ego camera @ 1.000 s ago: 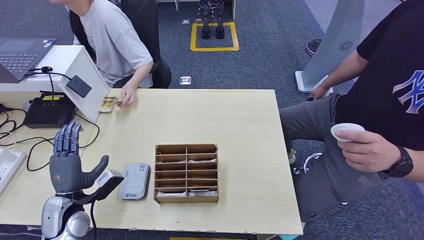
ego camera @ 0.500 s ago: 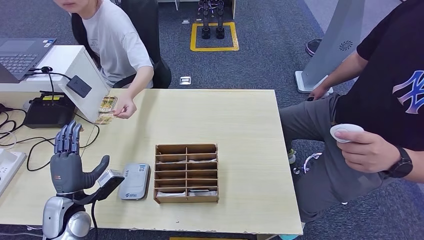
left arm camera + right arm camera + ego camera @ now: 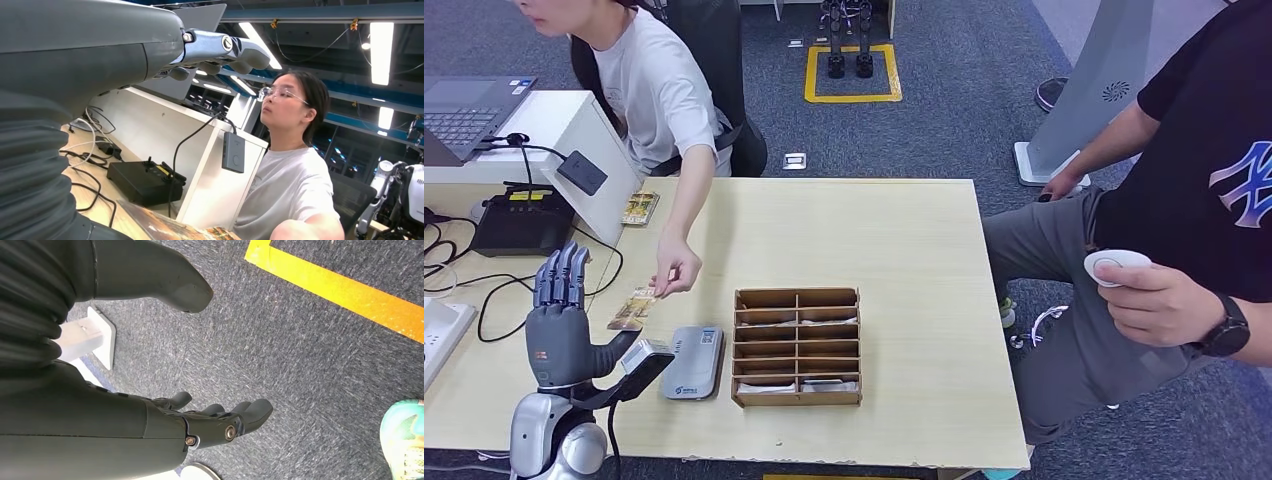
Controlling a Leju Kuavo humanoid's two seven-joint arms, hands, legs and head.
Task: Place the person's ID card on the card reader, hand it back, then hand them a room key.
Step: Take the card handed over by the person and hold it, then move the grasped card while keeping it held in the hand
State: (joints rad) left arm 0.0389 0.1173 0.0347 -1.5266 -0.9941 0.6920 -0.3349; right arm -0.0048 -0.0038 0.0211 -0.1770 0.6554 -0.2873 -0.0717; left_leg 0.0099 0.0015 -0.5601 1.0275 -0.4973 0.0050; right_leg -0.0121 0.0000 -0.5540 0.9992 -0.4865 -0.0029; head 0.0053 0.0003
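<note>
Head view, wooden organizer (image 3: 797, 346) beside card reader (image 3: 694, 362), black box (image 3: 521, 222) behind.

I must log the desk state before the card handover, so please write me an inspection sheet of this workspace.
Surface: pale wooden table, bare in its far and right parts.
Job's things: ID card held out by the seated person's hand just above the left hand; grey card reader flat near the front edge; wooden divided tray beside it, cards in some slots.
Clutter: second card by the white stand; black box; laptop.
Hands: left hand raised, open, empty; right hand hanging over the carpet, empty.
Cables: black cables looping at the table's left.
Surroundings: another seated person holding a white disc.
</note>
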